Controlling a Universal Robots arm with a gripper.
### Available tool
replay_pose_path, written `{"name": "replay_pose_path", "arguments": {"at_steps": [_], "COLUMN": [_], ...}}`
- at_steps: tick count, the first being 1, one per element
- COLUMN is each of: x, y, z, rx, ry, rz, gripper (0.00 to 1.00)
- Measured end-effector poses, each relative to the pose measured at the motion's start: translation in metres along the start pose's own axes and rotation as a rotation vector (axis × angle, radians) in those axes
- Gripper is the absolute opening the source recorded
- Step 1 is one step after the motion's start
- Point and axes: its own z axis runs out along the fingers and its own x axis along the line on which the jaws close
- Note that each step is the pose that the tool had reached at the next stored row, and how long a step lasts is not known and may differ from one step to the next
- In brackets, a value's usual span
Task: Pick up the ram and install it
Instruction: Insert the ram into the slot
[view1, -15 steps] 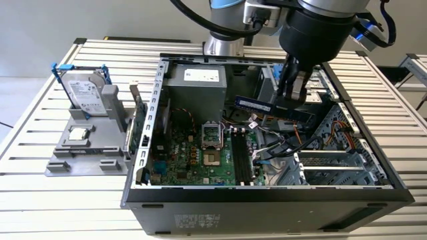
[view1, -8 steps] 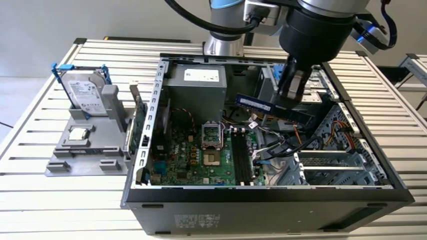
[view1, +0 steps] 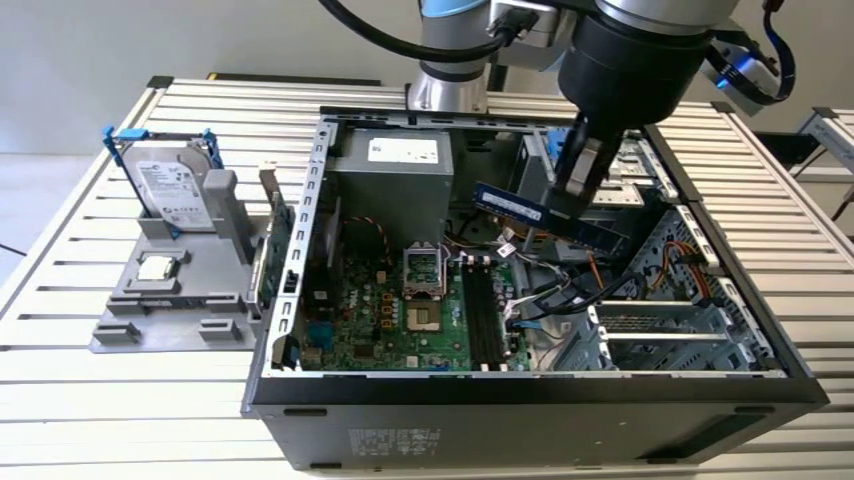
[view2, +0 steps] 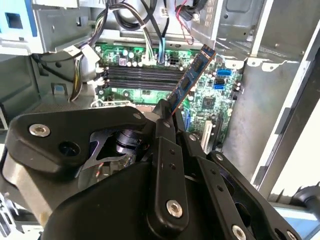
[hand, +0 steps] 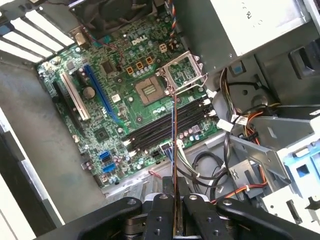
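**Claw (view1: 574, 195) pinches ram (view1: 514, 205) above the open case (view1: 534, 385)**

Both fingers are pressed onto the ram, gripping it near the middle of its length. In the exterior view the stick hangs tilted, its end toward that view's right sitting lower. It is in the air over the inside of the case, apart from the board (view1: 387, 330) below and not yet seated.

In the first wrist view the ram (hand: 174, 150) shows edge-on as a thin line running out from the claw (hand: 175, 200) toward the black slots (hand: 165, 127). In the second wrist view the claw (view2: 165, 112) holds the ram (view2: 192, 75) slanting up across the green board, with the slots (view2: 135, 75) beyond it.

The slots (view1: 483, 310) lie side by side on the board, just beside the socket (view1: 418, 275) with its metal frame. A tangle of cables (view1: 561, 295) lies close along the slots' other side, toward the exterior view's right (some loop near the slot ends in the first wrist view (hand: 200, 165)). The grey power supply (view1: 394, 170) sits at the far end of the case.

Outside the case, on the exterior view's left, a card (view1: 278, 250) stands upright just beside the case wall. Farther left a hard drive (view1: 174, 190) in a blue-handled frame stands in a grey holder (view1: 174, 300). All of it rests on a slatted table (view1: 54, 260).
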Motion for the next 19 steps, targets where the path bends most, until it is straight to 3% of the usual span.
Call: {"name": "replay_pose_path", "arguments": {"at_steps": [19], "x": [0.0000], "y": [0.0000], "z": [0.0000], "rx": [0.0012], "ry": [-0.0007], "rz": [0.220], "gripper": [0.00]}}
